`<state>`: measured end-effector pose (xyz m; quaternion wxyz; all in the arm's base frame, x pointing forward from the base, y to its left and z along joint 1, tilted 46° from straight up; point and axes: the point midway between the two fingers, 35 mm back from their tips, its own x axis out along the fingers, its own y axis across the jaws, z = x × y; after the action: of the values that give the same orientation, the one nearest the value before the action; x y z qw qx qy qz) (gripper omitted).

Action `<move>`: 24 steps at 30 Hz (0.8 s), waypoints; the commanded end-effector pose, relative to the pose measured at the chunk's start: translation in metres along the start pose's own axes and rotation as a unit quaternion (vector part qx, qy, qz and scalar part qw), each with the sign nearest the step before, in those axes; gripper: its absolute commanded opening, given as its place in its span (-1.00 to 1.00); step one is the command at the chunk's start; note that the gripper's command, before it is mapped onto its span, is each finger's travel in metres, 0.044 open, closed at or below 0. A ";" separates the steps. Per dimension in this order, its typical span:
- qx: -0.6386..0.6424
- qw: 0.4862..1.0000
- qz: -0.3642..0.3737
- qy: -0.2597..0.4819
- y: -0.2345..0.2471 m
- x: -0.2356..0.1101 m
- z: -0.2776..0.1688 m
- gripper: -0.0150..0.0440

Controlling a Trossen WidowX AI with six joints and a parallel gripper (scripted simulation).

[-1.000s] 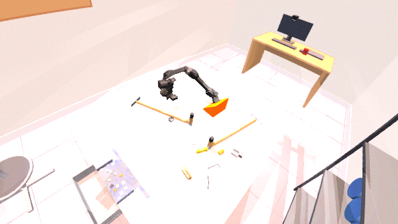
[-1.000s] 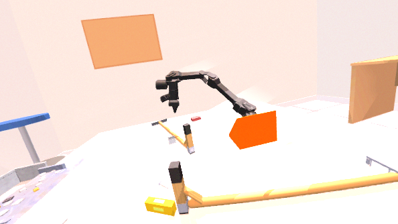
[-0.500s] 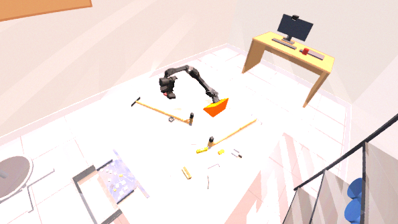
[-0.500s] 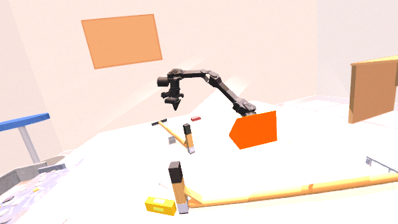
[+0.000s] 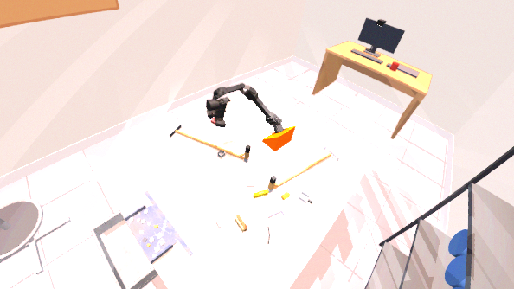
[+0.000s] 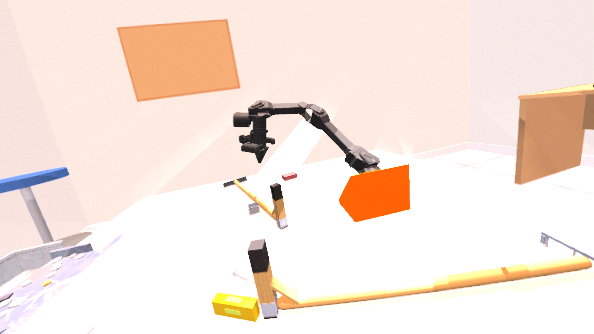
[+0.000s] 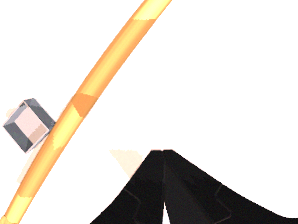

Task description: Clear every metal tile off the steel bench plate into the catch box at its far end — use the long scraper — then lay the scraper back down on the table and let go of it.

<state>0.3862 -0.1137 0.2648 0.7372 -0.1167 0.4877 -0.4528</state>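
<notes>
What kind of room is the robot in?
Probably a workshop or lab room. The robot arm stands on a big white work table strewn with long wooden-handled tools, and a desk with a computer monitor stands on the tiled floor nearby.

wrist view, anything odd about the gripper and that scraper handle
Yes. The gripper is shut on nothing and hangs above the long scraper, whose wooden handle lies on the table untouched. A metal tile sits beside the handle, away from the bench plate where the others lie.
</notes>
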 end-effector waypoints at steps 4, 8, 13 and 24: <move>0.003 1.000 -0.001 0.000 0.002 0.012 0.000 -0.49; 0.005 1.000 -0.001 0.001 0.003 0.020 0.000 -0.49; 0.006 1.000 0.000 0.001 0.004 0.030 -0.001 -0.49; 0.009 1.000 0.000 0.002 0.005 0.052 -0.003 -0.49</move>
<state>0.3917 -0.1471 0.2337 0.7358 -0.1099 0.4842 -0.4604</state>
